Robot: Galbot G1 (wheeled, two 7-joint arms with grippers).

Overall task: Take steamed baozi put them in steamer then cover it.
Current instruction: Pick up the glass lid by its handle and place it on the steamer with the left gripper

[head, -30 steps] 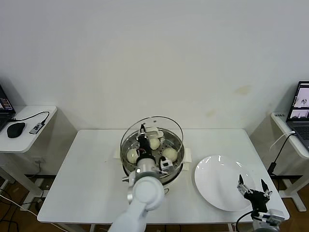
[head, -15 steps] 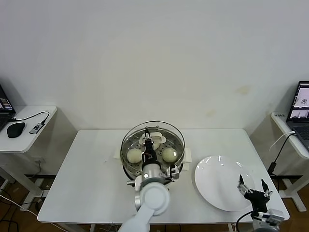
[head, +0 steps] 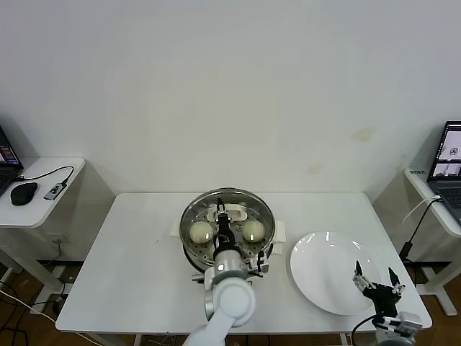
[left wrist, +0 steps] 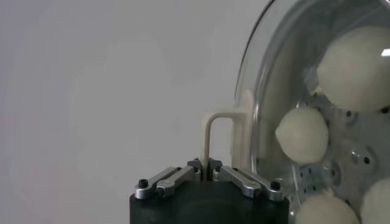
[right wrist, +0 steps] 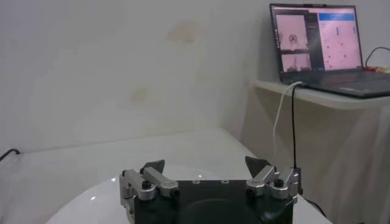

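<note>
Lowered glass lid point(head: 227, 214) now covers steamer point(head: 193, 249) on white table point(head: 137, 259)

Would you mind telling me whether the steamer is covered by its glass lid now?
Covered: the glass lid lies flat over the steamer, baozi visible beneath, and the left tool grips its handle.

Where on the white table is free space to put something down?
The table is bare left of the steamer, to its left edge. The narrow gap between steamer and plate is tight. The front middle is crowded by the left arm.
</note>
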